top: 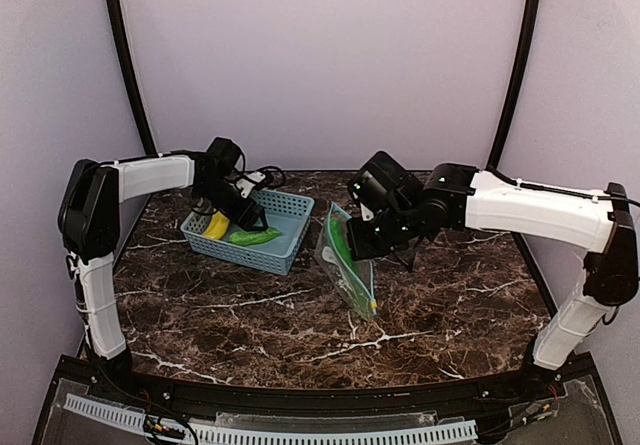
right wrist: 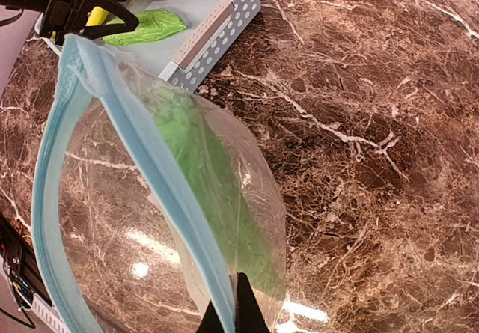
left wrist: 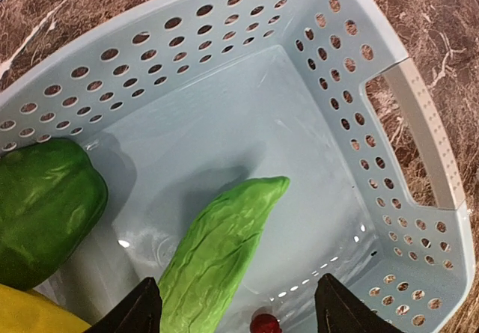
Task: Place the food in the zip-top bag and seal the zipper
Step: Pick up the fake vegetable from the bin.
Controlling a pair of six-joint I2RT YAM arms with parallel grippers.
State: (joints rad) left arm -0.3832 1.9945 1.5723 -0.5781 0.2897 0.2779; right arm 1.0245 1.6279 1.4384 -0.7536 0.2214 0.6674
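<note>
So the left pincer (left wrist: 238,282) is down inside the light-blue slotted plastic basket (left wrist: 419,198) with its jaws open. One long green cucumber-like piece (left wrist: 217,251) is lying between the fingers (left wrist: 142,310). One finger sits just beside it and the other stands clear, so as far as I can see nothing is gripped. The dark green bell pepper (left wrist: 45,206) sits off to the side in the same basket. The yellow banana (left wrist: 30,314) pokes in at the bottom corner of the wrist view, right against the pepper. There's also a small red round bit (left wrist: 263,323) by the cucumber's near end, no idea what that is.

The right pincer (right wrist: 236,307) is closed tight, pinching the small clear crinkly zip-top bag (right wrist: 187,221) right at its light-blue zipper strip (right wrist: 150,168). The mouth of the bag gapes open, with the two blue edges bowed apart. The second green cucumber-like piece (right wrist: 202,191) is already inside the bag.

From the top camera the bag is held up on edge over the dark brown marbled desk (top: 250,335), just right of the basket and not touching it. I can't tell whether its low corner rests on the desk
</note>
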